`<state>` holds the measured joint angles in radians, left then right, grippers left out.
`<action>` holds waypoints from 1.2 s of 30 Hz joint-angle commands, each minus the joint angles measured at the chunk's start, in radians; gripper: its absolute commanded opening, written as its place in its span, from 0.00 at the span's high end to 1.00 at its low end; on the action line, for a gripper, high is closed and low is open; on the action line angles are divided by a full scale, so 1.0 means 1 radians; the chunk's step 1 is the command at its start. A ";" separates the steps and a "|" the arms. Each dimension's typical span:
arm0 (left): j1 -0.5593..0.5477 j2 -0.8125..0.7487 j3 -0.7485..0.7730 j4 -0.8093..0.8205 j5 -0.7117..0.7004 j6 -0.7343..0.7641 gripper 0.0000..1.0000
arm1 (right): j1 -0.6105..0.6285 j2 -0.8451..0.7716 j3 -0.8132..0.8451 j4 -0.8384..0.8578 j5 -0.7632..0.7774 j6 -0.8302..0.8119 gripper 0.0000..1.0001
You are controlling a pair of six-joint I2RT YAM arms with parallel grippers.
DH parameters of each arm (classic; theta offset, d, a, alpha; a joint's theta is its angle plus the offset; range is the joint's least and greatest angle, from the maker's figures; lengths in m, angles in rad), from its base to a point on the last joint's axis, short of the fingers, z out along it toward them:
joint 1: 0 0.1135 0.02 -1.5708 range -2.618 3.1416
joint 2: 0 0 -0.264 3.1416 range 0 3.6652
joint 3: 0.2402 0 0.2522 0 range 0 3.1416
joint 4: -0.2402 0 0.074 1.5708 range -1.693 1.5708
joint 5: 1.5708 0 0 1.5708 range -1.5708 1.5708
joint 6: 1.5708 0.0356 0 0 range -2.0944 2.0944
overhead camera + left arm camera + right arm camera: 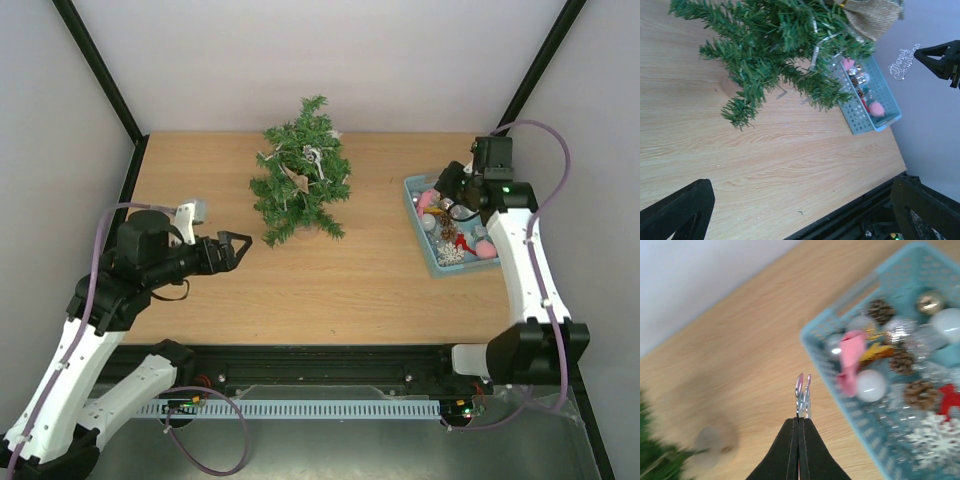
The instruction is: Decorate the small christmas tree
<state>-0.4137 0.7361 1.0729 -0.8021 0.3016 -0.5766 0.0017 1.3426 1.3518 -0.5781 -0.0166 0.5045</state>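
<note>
The small christmas tree (300, 180) stands upright toward the back middle of the desk (330, 290). The light-blue basket (860, 117) of ornaments is off to its right, well apart. Makes sense to me: the tree sits where both arms can get at it, and the supply is parked on 1 side, next to the arm doing the picking.

The right pincer (801, 421) is pressed together on a thin silver Merry Christmas sign (802, 392). It grips the sign by 1 edge, so most of it sticks out past the tips. Its own camera sees the sign edge-on, while the left wrist view shows the lettering. The sign is lifted clear, up by the basket's tree-side edge, so my read is the pick is done and the carry to the tree comes next. Holding it by the edge should leave a free end to poke in among the needles.

The left pincer (238, 248) is spread wide with nothing in it, hovering over bare desk just left of the lower branches and pointed at the tree. I'd guess it's there to steady things, or just staying out of the way.

The tree already carries a burlap-coloured piece (870, 17) and some silver ribbon (815, 47), so I reckon it's partway done. The tree looks light, so a firm push could tip it.
</note>
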 commanded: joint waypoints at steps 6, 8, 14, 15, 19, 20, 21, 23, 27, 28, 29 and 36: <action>0.006 -0.026 0.060 0.023 0.167 -0.026 0.01 | 0.006 -0.289 -0.186 0.255 -0.704 0.235 0.99; 0.005 -0.031 0.065 0.046 0.208 -0.033 0.01 | 0.014 -0.355 -0.266 0.417 -0.811 0.357 0.99; 0.006 -0.058 0.028 0.188 0.325 -0.089 0.01 | 0.111 -0.503 -0.391 0.730 -0.931 0.621 0.99; 0.006 -0.064 0.011 0.223 0.350 -0.108 0.01 | 0.133 -0.522 -0.401 0.768 -0.932 0.649 0.99; 0.006 -0.093 -0.080 0.390 0.441 -0.217 0.01 | 0.228 -0.590 -0.447 0.876 -0.878 0.737 0.99; 0.006 -0.101 -0.108 0.443 0.456 -0.258 0.02 | 0.249 -0.606 -0.453 0.873 -0.842 0.739 0.99; 0.005 -0.112 -0.147 0.506 0.473 -0.310 0.02 | 0.265 -0.621 -0.459 0.870 -0.804 0.736 0.99; 0.001 -0.142 -0.229 0.644 0.486 -0.427 0.03 | 0.294 -0.640 -0.483 0.906 -0.751 0.752 0.99; -0.039 -0.198 -0.375 0.907 0.436 -0.649 0.03 | 0.349 -0.651 -0.529 0.979 -0.636 0.773 0.99; -0.063 -0.203 -0.395 0.954 0.408 -0.686 0.03 | 0.371 -0.651 -0.543 1.002 -0.612 0.778 0.99; -0.090 -0.206 -0.410 0.992 0.377 -0.720 0.03 | 0.391 -0.649 -0.550 1.029 -0.574 0.777 0.99; -0.397 -0.126 -0.467 1.235 0.084 -0.777 0.05 | 0.661 -0.558 -0.544 1.105 -0.280 0.656 0.99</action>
<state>-0.6731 0.5659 0.6216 0.1921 0.5617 -1.2778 0.5335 0.7418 0.7887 0.4145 -0.5053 1.2465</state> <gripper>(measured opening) 0.961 0.019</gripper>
